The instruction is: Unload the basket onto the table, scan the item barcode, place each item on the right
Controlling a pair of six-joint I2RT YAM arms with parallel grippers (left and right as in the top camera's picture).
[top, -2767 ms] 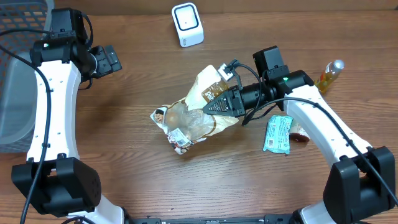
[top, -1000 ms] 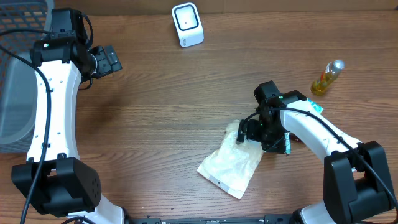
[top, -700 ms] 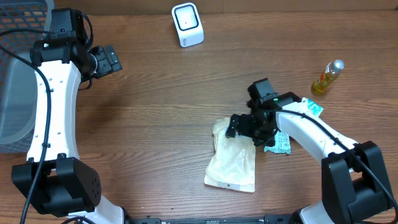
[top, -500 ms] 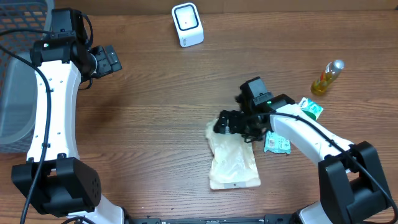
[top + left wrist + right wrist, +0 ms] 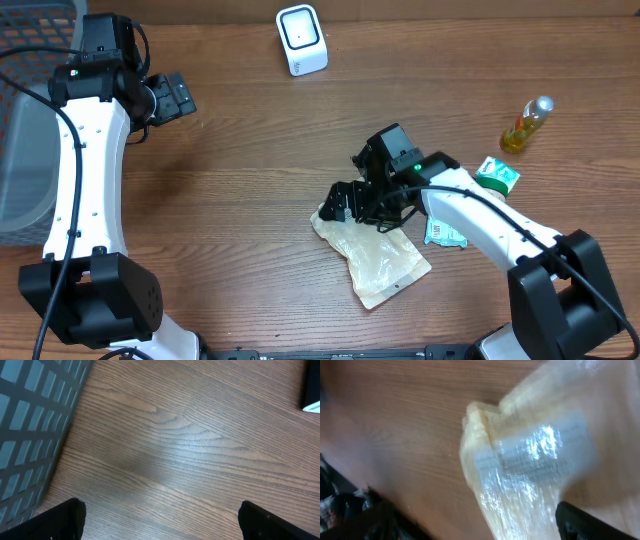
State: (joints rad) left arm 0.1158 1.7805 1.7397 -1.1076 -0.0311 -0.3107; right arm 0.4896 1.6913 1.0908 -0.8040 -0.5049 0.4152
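With the right gripper [image 5: 342,202] spread wide and empty, fingers [image 5: 590,522] straddling the bag [image 5: 385,262] just beneath them, I'd pinch that crinkly end, keep its printed label [image 5: 530,455] uncovered, then head for the scanner [image 5: 301,38] well beyond; the left gripper [image 5: 176,96] gapes empty too.

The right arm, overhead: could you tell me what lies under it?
The top end of a cream-coloured bag and part of a teal packet; the right arm leaves the rest of each showing.
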